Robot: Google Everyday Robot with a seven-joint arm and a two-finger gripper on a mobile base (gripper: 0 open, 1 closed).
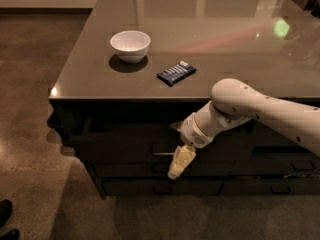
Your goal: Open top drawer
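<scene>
The gripper (pixel 181 162) hangs just right of the top drawer (pixel 120 143) handle (pixel 161 154), whose long axis runs horizontally; gripper closure cannot be told.

White bowl (pixel 130 44) & blue pkt (pixel 176 73) (near, not touching) on grey countertop (pixel 225 39).

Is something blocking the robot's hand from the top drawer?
Nothing visible does. The gripper is right at the front of the top drawer, near its middle. The white bowl and blue packet sit up on the countertop, out of the way.
</scene>
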